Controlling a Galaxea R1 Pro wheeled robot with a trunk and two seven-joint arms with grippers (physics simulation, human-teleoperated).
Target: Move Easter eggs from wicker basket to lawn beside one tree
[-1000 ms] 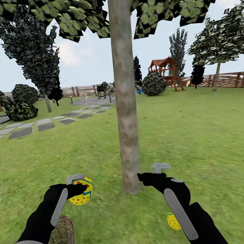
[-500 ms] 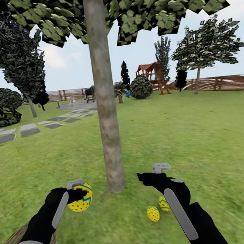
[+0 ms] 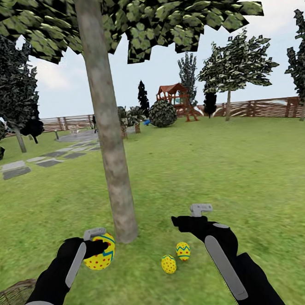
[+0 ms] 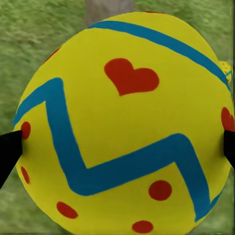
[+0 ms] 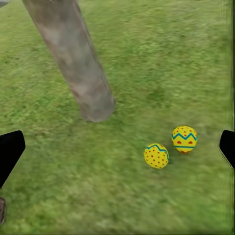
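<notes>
A yellow Easter egg with red dots and a blue zigzag band is held above the lawn, my left gripper shut on it. Two more eggs lie on the grass right of the tree trunk: a dotted one and a zigzag one. My right gripper hovers open just right of them, holding nothing. The wicker basket shows partly at the lower left corner; its inside is hidden.
A grey stepping-stone path runs at the left. Brown fence, a red playset, bushes and other trees stand far behind. Open grass stretches to the right.
The whole picture has shifted left, so the camera has turned right. The trunk and basket slid left in view and both grounded eggs now show. The arms keep their pose.
</notes>
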